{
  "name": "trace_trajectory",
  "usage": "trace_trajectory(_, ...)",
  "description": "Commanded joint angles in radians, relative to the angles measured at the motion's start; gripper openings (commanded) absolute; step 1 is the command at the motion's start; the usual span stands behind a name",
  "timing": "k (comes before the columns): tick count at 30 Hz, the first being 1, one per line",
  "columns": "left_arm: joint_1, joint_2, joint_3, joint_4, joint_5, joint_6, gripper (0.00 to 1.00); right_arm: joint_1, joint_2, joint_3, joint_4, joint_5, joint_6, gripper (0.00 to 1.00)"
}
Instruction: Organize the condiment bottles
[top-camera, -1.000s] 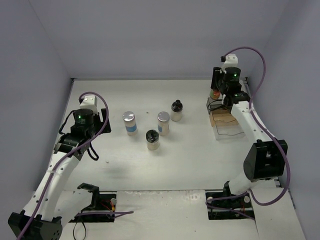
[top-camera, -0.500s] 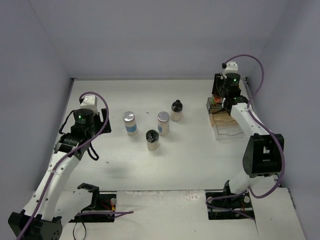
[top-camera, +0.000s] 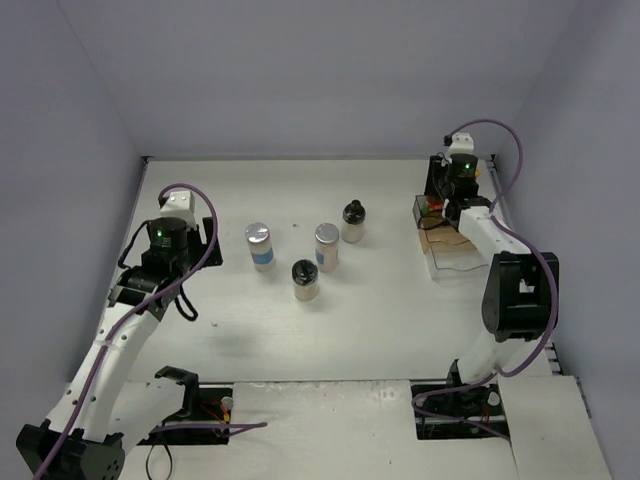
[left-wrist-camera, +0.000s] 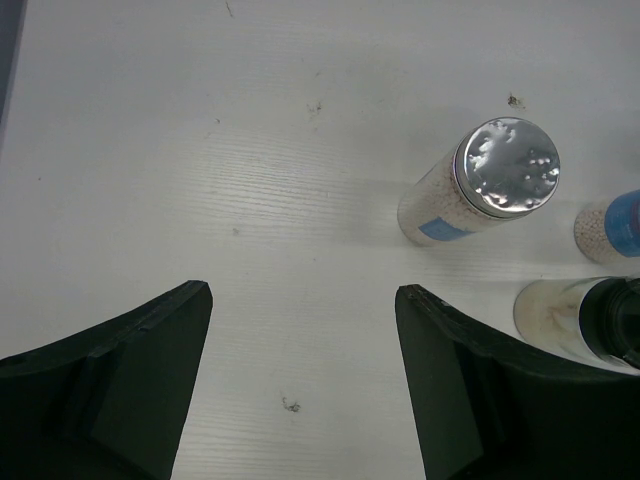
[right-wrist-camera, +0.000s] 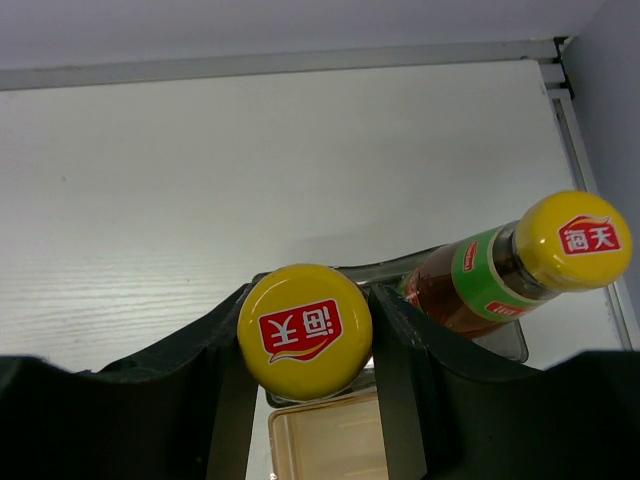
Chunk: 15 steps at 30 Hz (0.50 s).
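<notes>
My right gripper (top-camera: 438, 200) (right-wrist-camera: 306, 352) is shut on a slim red sauce bottle with a yellow cap (right-wrist-camera: 304, 322), held over the far end of the clear organizer (top-camera: 457, 258). The second red bottle (right-wrist-camera: 500, 272) stands just to its right in the organizer. Two silver-lidded shakers (top-camera: 259, 245) (top-camera: 326, 246) and two black-lidded jars (top-camera: 305, 279) (top-camera: 353, 221) stand mid-table. My left gripper (top-camera: 158, 265) (left-wrist-camera: 300, 385) is open and empty above bare table, left of the nearer shaker (left-wrist-camera: 482, 192). The other shaker (left-wrist-camera: 610, 228) and a jar (left-wrist-camera: 590, 320) show at the right edge.
The organizer's amber-tinted lower tier (right-wrist-camera: 330, 440) lies below the held bottle. The back wall edge (right-wrist-camera: 300, 62) and the right wall (top-camera: 560, 180) are close behind and beside the organizer.
The right arm has drawn in and its wrist has shifted over the organizer's far end with the red bottle still gripped. The left arm and the mid-table bottles have not moved.
</notes>
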<state>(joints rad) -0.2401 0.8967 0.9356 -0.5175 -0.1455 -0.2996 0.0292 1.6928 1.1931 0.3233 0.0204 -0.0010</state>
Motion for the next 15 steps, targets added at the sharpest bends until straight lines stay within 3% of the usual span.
trace_trajectory(1, 0.01, 0.002, 0.023, 0.06, 0.009, -0.009, 0.74, -0.014, -0.025, 0.011, 0.197, -0.011, 0.001, 0.06)
trace_trajectory(4, 0.009, 0.002, 0.023, 0.06, 0.009, -0.009, 0.74, -0.014, -0.021, 0.0, 0.197, -0.014, 0.001, 0.15)
trace_trajectory(10, 0.01, -0.001, 0.023, 0.062, 0.011, -0.009, 0.74, -0.012, -0.021, 0.0, 0.183, -0.066, 0.001, 0.53)
trace_trajectory(15, 0.01, -0.004, 0.022, 0.063, 0.011, -0.009, 0.74, -0.014, -0.041, 0.011, 0.158, -0.083, -0.001, 0.73)
